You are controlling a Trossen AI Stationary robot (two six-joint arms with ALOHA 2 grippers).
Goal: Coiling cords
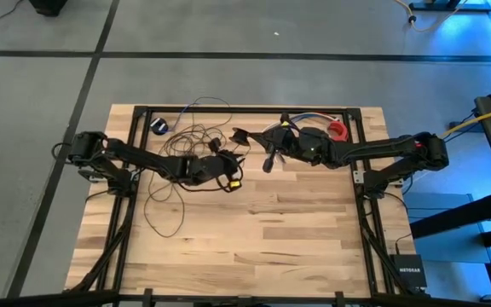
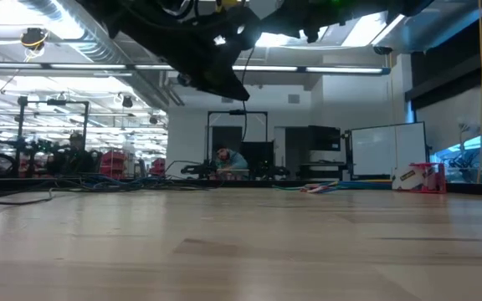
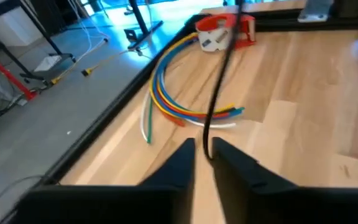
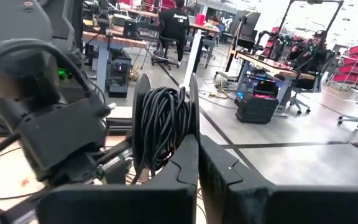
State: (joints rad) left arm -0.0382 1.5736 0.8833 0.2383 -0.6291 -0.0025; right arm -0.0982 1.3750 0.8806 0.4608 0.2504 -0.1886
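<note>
Both arms meet above the tabletop's (image 1: pixel 254 239) far half. The right tool (image 4: pixel 197 140) is clamped on the cords (image 4: pixel 161 121), a dark coiled bundle. A single strand runs between the left tool's (image 3: pixel 204 149) nearly closed fingers, loose loops trailing behind.

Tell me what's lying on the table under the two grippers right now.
Loose loops of the cords spread under the left gripper. The multicoloured wires lie near the right gripper. Whatever sits directly beneath the arms is covered.

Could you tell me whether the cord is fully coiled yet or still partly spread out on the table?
Partly coiled. The right claw holds a wound bundle of the cord, but loose loops still lie spread across the table.
</note>
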